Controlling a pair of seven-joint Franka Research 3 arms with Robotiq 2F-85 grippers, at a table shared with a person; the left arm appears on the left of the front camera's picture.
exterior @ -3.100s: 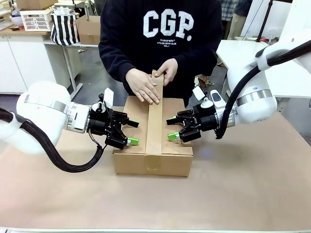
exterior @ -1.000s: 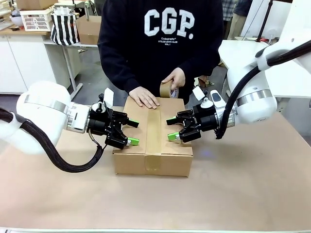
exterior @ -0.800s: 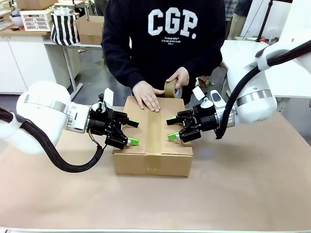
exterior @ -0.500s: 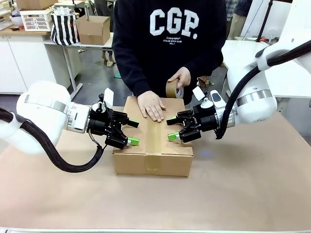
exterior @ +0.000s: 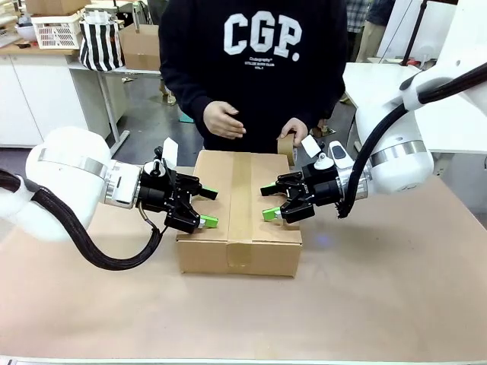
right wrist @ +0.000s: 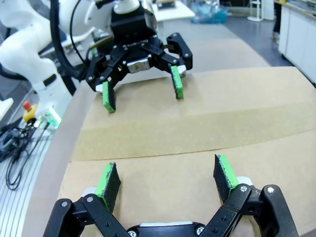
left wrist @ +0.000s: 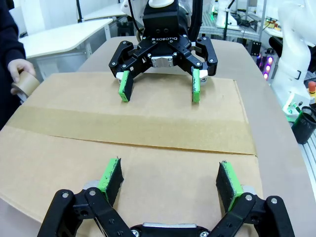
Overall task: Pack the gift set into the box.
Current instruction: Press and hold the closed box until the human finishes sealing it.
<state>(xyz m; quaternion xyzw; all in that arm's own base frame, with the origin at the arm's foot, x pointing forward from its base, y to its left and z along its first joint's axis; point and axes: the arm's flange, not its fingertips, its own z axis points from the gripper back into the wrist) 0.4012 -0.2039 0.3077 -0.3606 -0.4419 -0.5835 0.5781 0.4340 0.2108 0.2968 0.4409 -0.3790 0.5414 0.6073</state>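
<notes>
The box (exterior: 240, 209) sits in the middle of the table, flaps closed, a strip of brown tape (exterior: 240, 199) running near to far along its top seam. The left gripper (exterior: 199, 204) hovers at the box's left edge, fingers spread wide and grasping nothing; the right gripper (exterior: 275, 201) mirrors it at the right edge, also spread and empty. At the far side the person's one hand (exterior: 222, 121) is lifted clear of the lid while the other hand (exterior: 291, 133) holds a tape roll (exterior: 286, 145) by the far right corner. The gift set is presumably sealed inside, so I can't see it. Handling-wise, this looks like stiff corrugated cardboard, fairly light, with a smooth and somewhat slippery skin; the lid would likely dent under a hard pinch. It's too wide for one gripper, so the best hold is probably both pressing inward on the left and right walls.
</notes>
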